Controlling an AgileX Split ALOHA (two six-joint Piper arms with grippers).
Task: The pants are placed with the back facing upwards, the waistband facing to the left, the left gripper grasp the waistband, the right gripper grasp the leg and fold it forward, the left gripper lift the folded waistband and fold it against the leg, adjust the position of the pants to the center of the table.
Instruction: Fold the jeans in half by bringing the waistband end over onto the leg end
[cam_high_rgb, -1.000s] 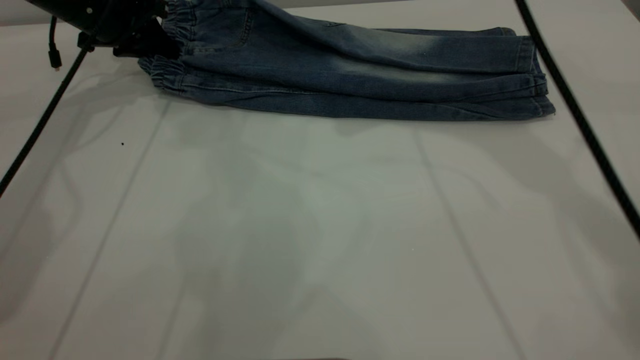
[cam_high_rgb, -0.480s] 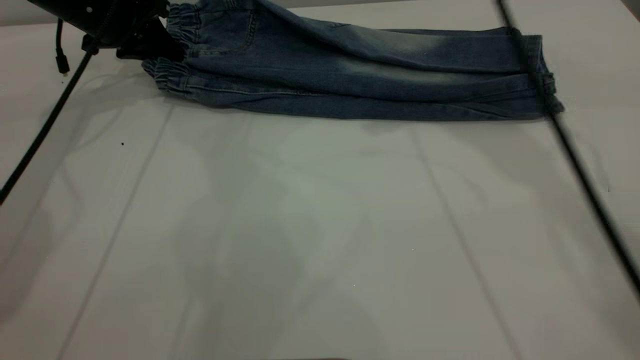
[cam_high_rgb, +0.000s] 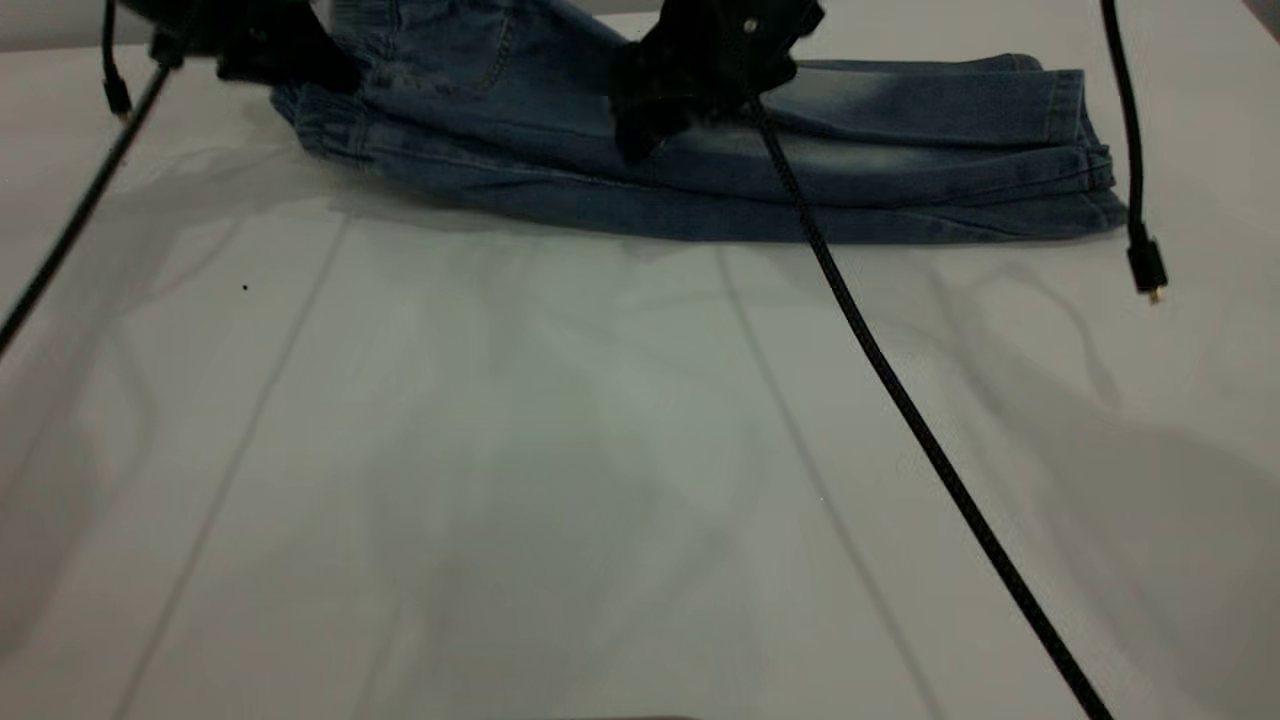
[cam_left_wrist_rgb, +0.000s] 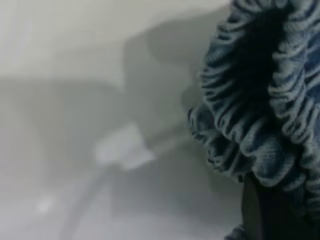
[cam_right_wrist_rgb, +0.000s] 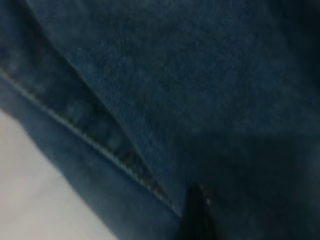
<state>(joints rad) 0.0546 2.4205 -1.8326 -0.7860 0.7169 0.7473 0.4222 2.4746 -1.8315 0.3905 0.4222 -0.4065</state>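
Observation:
The pants (cam_high_rgb: 900, 170) lie folded lengthwise along the far side of the table (cam_high_rgb: 600, 450), with the waistband (cam_high_rgb: 320, 125) at the left. My left gripper (cam_high_rgb: 290, 65) is at the far left corner, shut on the waistband, and holds it slightly raised. In the left wrist view the gathered waistband (cam_left_wrist_rgb: 260, 100) bunches over a dark finger (cam_left_wrist_rgb: 265, 212). My right gripper (cam_high_rgb: 640, 120) hangs low over the middle of the pants, touching or nearly touching the denim. The plain leg (cam_high_rgb: 930, 100) with its pale patch lies on top, hem to the right. Blue denim (cam_right_wrist_rgb: 175, 90) with a stitched seam fills the right wrist view.
A black braided cable (cam_high_rgb: 900, 400) runs diagonally from the right gripper across the table to the near right edge. Another cable with a plug (cam_high_rgb: 1145, 270) dangles at the right, beside the hems. A thin cable (cam_high_rgb: 70, 240) slants at the left.
The right gripper has come down from above and now sits over the middle of the pants, its cable trailing across the table. The waistband end has risen slightly.

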